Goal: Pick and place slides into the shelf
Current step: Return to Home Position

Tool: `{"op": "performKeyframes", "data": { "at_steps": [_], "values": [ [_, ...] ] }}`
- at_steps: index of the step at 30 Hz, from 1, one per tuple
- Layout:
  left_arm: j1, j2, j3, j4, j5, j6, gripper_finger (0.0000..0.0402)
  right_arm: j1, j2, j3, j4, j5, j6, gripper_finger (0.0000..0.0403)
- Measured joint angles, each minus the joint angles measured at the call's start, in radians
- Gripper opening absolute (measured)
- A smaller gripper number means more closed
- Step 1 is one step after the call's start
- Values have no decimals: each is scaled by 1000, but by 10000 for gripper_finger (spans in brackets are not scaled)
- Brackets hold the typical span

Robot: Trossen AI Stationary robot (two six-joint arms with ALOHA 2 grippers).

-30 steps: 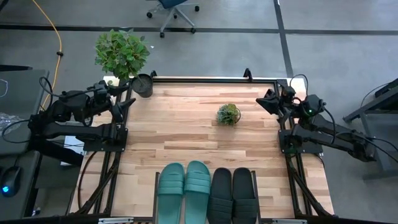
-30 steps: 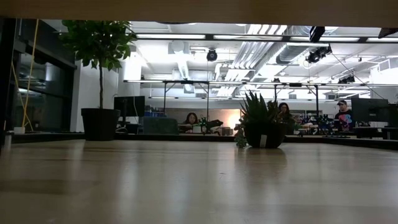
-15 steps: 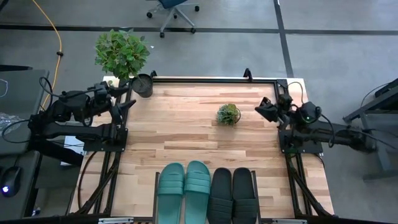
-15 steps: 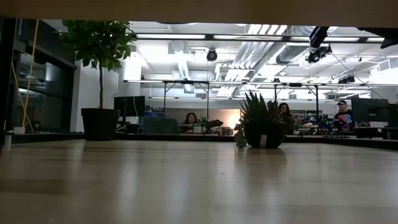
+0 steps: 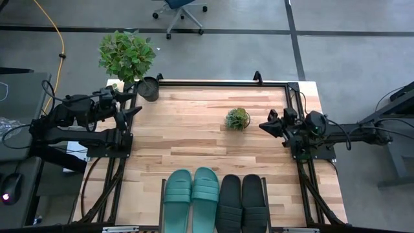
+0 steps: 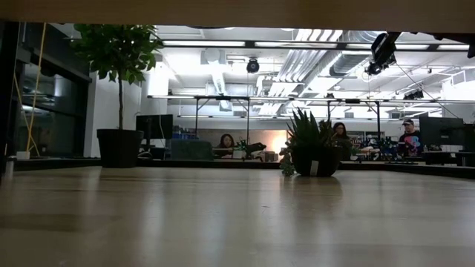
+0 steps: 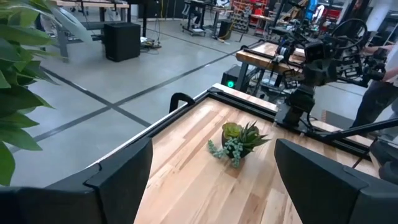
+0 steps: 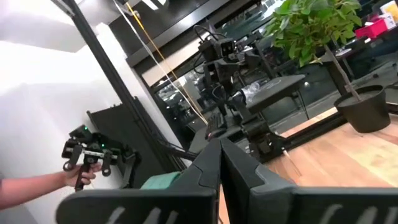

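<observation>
Slides (image 5: 205, 188) lie four abreast in the shelf (image 5: 161, 197), teal beside black. Left gripper (image 5: 134, 110) hangs wide open at the table (image 5: 194, 139) edge; right gripper (image 5: 266, 125), closed and empty, could clip the potted succulent (image 5: 237, 119) if it swings wide.

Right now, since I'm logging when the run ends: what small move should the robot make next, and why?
Probably fold the right arm back to rest, as no slide is left to pick. The teal slides and the black slides lie abreast in the shelf; the right end effector, shut, hangs over the right of the table, and the left end effector waits open at its left.
</observation>
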Motion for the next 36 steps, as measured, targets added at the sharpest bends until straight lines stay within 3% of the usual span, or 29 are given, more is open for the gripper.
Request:
{"op": "performKeyframes", "data": {
  "at_steps": [16,25,36],
  "values": [
    [0,0,0,-1,-3,-1,326,30,2,0,-78,45,-123,0],
    [0,0,0,-5,-3,11,326,30,-2,-144,197,30,-87,0],
    [0,0,0,-44,1,10,326,29,0,-183,113,30,-151,0]
  ]
}}
